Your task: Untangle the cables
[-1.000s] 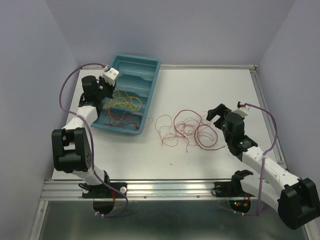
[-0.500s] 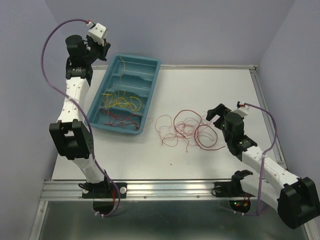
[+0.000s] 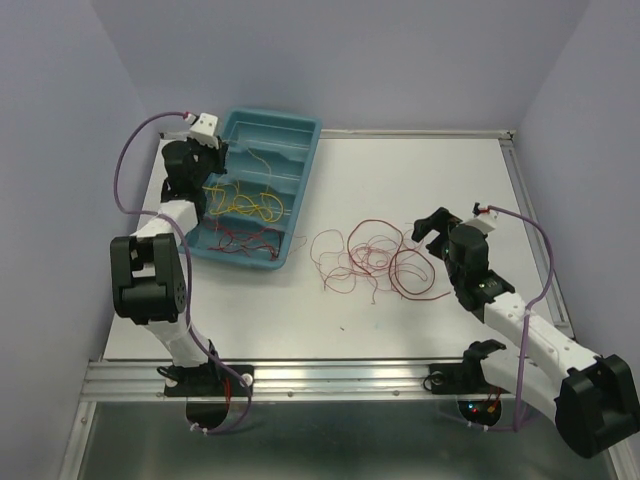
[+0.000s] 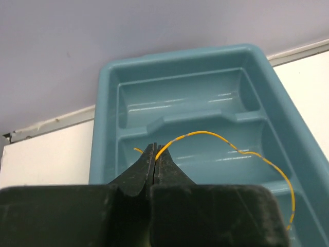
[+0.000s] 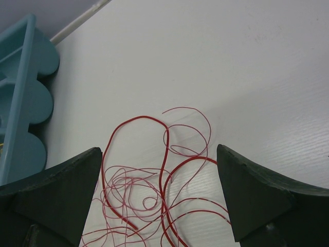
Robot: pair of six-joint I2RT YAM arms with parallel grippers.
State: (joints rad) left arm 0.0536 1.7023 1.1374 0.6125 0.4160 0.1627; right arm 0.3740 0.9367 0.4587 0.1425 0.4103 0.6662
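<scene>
Thin red cables [image 3: 375, 258] lie in a loose tangle in the middle of the table. More thin cables, yellow [image 3: 245, 203] and red [image 3: 245, 238], lie in the teal tray [image 3: 275, 113]. My left gripper [image 3: 207, 148] hangs over the tray's far left part, shut on one yellow cable [image 4: 205, 134] that arcs from the fingertips [image 4: 156, 152] down into the tray [image 4: 180, 54]. My right gripper [image 3: 432, 228] stands open just right of the red tangle. In the right wrist view its gripper [image 5: 159, 149] straddles the red cables [image 5: 164, 170] without touching them.
The tray [image 5: 25, 77] has several compartments and sits at the table's back left. Purple walls close in the left, back and right sides. A thick purple cord [image 3: 135, 165] loops beside the left arm. A metal rail [image 3: 330, 375] runs along the near edge.
The left arm swung up and back toward the wall, then came down again over the tray's far left, still shut. The right arm has not moved.
</scene>
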